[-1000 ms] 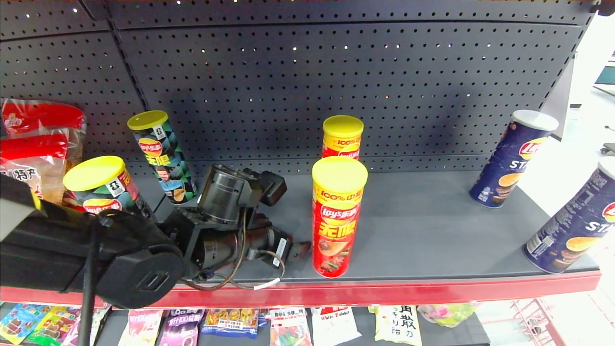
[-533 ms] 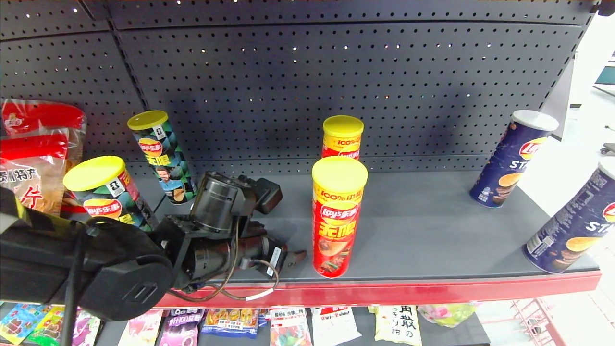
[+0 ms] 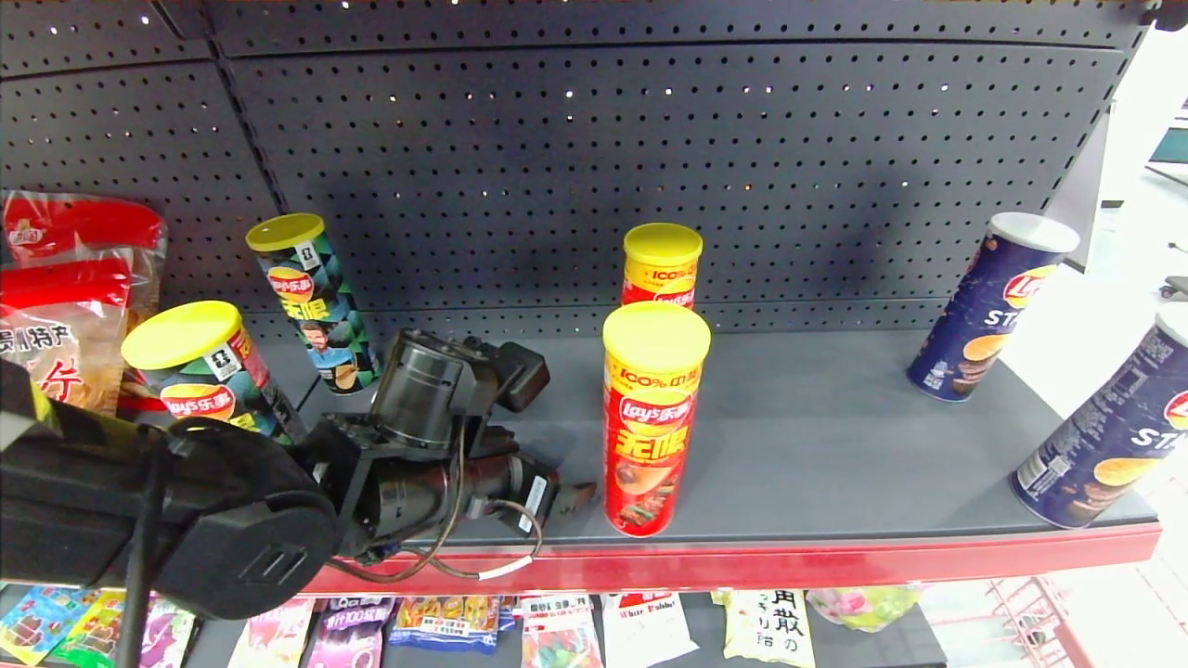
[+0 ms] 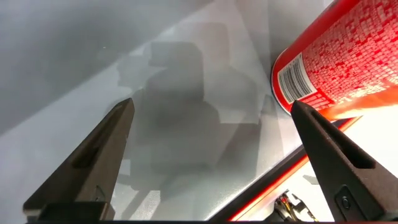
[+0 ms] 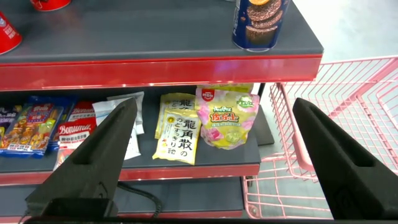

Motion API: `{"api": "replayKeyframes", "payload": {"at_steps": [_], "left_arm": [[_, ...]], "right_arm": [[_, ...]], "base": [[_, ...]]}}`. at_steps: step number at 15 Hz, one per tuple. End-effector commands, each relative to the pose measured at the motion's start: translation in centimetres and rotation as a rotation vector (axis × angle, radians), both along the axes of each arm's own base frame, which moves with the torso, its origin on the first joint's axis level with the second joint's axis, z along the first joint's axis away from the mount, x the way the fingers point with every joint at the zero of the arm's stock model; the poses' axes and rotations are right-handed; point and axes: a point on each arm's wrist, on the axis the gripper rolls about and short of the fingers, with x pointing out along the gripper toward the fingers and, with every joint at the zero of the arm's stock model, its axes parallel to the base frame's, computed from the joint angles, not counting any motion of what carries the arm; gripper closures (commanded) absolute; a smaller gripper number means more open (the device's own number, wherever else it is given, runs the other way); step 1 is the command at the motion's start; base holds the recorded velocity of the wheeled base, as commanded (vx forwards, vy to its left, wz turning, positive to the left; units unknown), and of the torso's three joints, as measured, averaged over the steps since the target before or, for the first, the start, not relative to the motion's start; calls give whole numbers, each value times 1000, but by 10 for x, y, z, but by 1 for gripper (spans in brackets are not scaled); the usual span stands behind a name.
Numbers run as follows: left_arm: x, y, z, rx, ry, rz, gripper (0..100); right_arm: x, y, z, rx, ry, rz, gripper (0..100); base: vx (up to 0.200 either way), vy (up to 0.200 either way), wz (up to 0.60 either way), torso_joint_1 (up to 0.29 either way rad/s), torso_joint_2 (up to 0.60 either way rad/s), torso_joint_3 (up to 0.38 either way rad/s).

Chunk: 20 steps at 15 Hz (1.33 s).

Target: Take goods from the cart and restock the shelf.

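Looking at the shelf (image 3: 835, 436), you'll find your left gripper (image 4: 211, 104) low at its front edge, fingers spread wide and empty, just beside the red can (image 3: 652, 417) standing upright there. Your right gripper (image 5: 214, 102) is spread wide too, empty, with the pink cart (image 5: 348, 124) beyond it.

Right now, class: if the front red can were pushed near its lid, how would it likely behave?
The front red can stands tall on a narrow base, so it would probably tip rather than slide. Once down, its round wall would likely let it roll, perhaps over the near edge of the shelf.
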Motion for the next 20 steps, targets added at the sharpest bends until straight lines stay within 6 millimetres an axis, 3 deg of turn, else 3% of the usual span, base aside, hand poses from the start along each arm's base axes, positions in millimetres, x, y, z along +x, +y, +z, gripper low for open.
{"api": "replayKeyframes", "payload": {"at_steps": [1,20], "left_arm": [[1,-1,0,-2,-1,-1,0],[2,-3,4,-12,-11,1,0]], "right_arm": [[0,0,0,0,1,1,0],[0,0,0,0,1,0,0]], "base": [[0,0,0,0,0,0],[0,0,0,0,0,0]]}}
